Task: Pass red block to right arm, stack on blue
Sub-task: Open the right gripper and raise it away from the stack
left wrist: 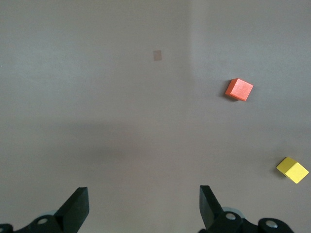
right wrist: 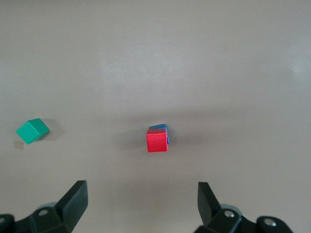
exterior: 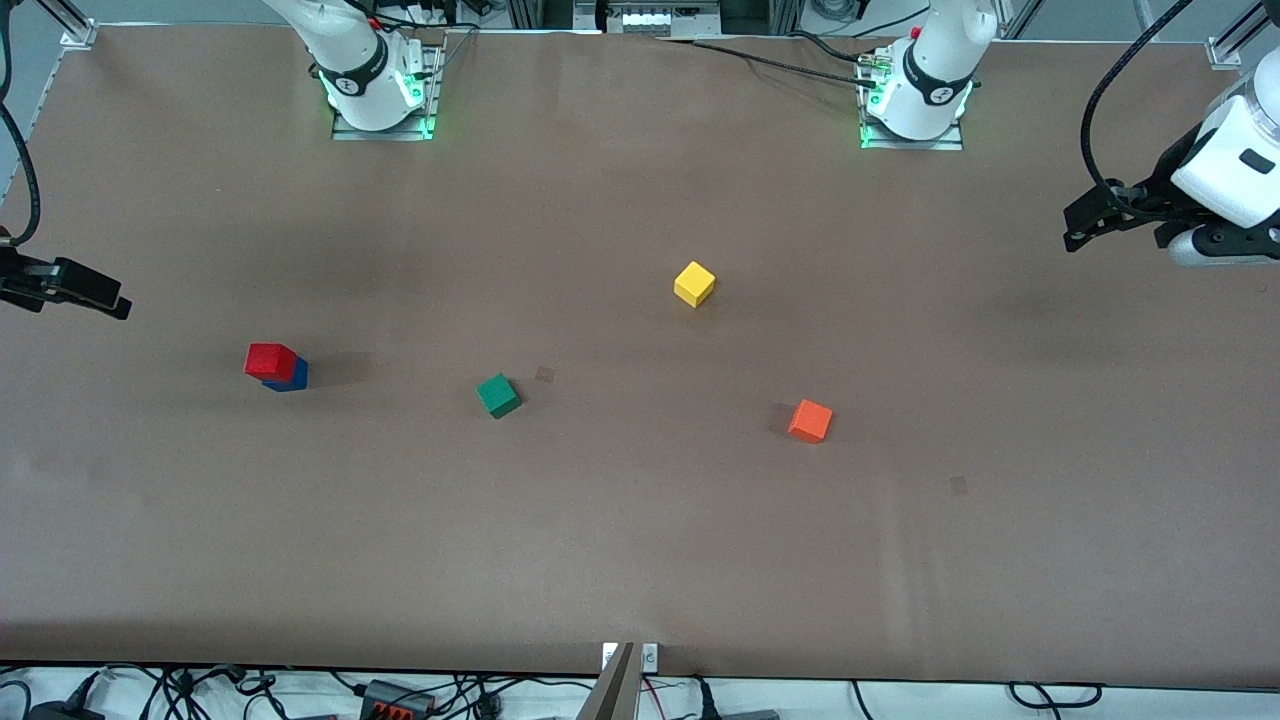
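Red block (exterior: 269,360) sits on top of the blue cube (exterior: 291,377), slightly offset so a strip of blue shows at one edge; the 2-cube stack stands on the brown table (exterior: 640,540) toward the right arm's end. Right wrist view shows the same stack, red block (right wrist: 157,140) over blue cube (right wrist: 160,127), with nothing touching it. Right gripper (exterior: 75,290) hangs in the air over the table edge at its own end, well apart from the stack, fingers spread wide and empty; its 2 dark fingertips (right wrist: 75,196) frame bare tabletop. Left gripper (exterior: 1085,225) hovers over the table margin at the left arm's end, jaws also spread and holding nothing; fingertips (left wrist: 77,206) show over bare surface. 3 other cubes lie loose on the table: green cube (exterior: 498,395) beside the stack toward the middle, yellow cube (exterior: 694,284) farther from the front camera near the centre, orange cube (exterior: 810,421) nearer the camera toward the left arm's end.
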`<action>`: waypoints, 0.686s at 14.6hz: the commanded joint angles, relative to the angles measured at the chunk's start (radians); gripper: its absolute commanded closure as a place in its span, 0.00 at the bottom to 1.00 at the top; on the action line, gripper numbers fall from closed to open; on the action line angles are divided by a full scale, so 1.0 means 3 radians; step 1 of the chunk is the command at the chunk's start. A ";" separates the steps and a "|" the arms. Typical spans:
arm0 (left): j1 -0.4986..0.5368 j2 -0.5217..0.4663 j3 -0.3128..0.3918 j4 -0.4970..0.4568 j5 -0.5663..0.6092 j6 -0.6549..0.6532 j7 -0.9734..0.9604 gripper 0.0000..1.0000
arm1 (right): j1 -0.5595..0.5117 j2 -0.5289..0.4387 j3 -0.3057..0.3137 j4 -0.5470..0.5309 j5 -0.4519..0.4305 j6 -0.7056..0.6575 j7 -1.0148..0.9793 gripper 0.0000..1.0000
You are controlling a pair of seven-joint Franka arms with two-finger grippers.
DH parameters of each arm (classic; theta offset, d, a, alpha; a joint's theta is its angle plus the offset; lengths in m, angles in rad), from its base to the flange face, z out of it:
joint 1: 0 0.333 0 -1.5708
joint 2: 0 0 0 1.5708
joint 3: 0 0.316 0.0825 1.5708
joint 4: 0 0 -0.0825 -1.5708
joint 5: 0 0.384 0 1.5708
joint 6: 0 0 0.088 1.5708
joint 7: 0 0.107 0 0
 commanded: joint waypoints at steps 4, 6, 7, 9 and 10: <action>-0.0001 0.0047 0.0001 0.0113 0.0039 -0.0078 0.0056 0.00 | -0.0066 -0.0275 0.0114 -0.0433 -0.0018 0.0243 0.0077 0.00; -0.0001 0.0047 0.0001 0.0113 0.0039 -0.0079 0.0056 0.00 | -0.0071 -0.0526 0.0119 -0.0822 -0.0013 0.0448 0.0077 0.00; -0.0001 0.0047 0.0006 0.0113 0.0039 -0.0084 0.0056 0.00 | -0.0071 -0.0588 0.0119 -0.0909 -0.0013 0.0449 0.0077 0.00; 0.0005 0.0047 0.0006 0.0108 0.0039 -0.0084 0.0056 0.00 | -0.0071 -0.0598 0.0119 -0.0926 -0.0013 0.0408 0.0062 0.00; 0.0005 0.0047 0.0006 0.0108 0.0039 -0.0084 0.0056 0.00 | -0.0071 -0.0598 0.0119 -0.0910 -0.0018 0.0367 0.0006 0.00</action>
